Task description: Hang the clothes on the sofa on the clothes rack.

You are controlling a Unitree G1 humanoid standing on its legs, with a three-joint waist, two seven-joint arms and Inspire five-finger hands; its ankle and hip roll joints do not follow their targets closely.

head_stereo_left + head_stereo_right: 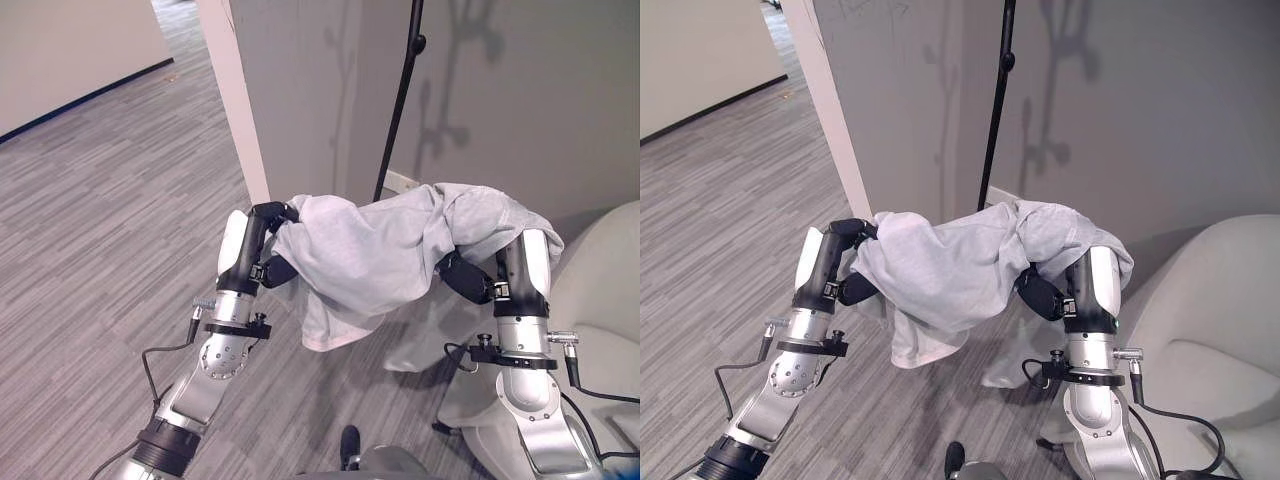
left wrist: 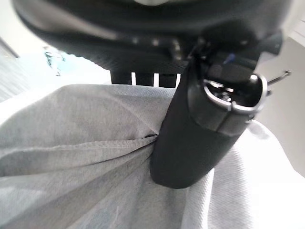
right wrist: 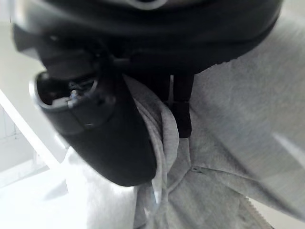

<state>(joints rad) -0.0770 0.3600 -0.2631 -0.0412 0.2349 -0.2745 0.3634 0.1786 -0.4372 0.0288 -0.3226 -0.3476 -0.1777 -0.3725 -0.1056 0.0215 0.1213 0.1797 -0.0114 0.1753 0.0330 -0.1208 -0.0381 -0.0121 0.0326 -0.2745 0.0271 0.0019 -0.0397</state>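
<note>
Pinched against dark fingers in the left wrist view: pale grey cloth, a hemmed edge running straight into the thumb of the left robot hand (image 1: 262, 232). Same story in the right wrist view, where a rolled seam of the shirt (image 1: 385, 250) sits between thumb and fingers of the right robot hand (image 1: 470, 275), though most of those fingers stay buried under fabric.

Held up between both robot hands, clear of the floor, strung across the gap and sagging in the middle, with one loose tail hanging below and slightly toward the left robot hand. Just beside the right robot hand, on its outer side: the rounded light-grey sofa (image 1: 600, 300). Beyond the cloth, past both robot hands: the thin black pole of the clothes rack (image 1: 398, 110), standing against the grey wall (image 1: 520, 90).

Handles, by the look of it, as light, limp knit: no stiffness, folds wherever unsupported, likely to slide off a smooth bar if draped unevenly. Not fragile. Best taken along hems or seams, as now, where the doubled edge gives the fingers something to bite; widely spaced holds keep it spread for draping.

No brand, label or legible writing visible on cloth, sofa or rack.
</note>
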